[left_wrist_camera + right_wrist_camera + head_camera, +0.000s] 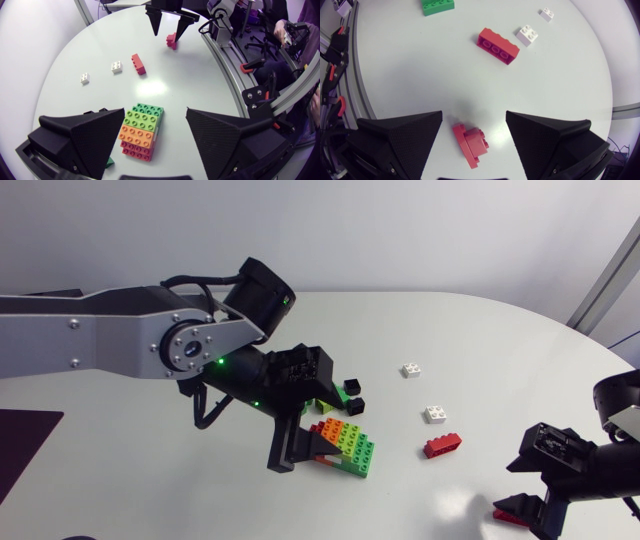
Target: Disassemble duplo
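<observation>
Quick count on my table (480,340): 1 stacked duplo block (350,446), 2 small white bricks (411,369) (435,414), 2 black bricks (351,386) (356,406), 1 long red brick (442,445) and 1 small red piece (507,515).

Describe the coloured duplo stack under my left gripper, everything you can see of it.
The duplo stack is four joined layers of glossy plastic bricks: dark green, light green, orange and red. Studs show on each layer, so it looks stepped like stairs. It rests on the white table, not yet taken apart, below the open fingers of the left gripper. Neither finger appears to touch it.
</observation>
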`<control>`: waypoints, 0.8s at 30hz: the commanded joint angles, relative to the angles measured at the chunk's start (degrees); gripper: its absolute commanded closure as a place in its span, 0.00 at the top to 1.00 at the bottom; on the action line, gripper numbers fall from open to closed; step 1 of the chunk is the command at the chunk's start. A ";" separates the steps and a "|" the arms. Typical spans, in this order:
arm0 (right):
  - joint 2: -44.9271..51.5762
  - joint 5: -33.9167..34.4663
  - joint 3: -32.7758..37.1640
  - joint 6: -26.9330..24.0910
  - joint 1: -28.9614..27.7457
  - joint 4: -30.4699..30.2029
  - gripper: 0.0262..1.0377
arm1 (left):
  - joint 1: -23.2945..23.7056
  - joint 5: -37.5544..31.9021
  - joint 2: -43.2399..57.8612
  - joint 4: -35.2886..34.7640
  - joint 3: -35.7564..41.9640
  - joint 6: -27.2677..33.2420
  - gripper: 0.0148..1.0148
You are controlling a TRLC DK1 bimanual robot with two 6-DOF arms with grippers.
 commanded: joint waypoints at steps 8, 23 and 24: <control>2.08 -0.26 -0.69 -12.98 -7.29 -4.72 0.88 | 1.38 0.12 -1.29 0.49 -2.07 -0.09 0.87; 11.75 2.03 -4.03 -17.73 -11.42 3.63 0.57 | 1.47 0.12 -1.29 0.58 -2.86 0.52 0.89; 11.75 2.11 -4.29 -17.73 -11.33 4.07 0.43 | 1.56 0.21 -1.38 0.58 -2.95 0.61 0.89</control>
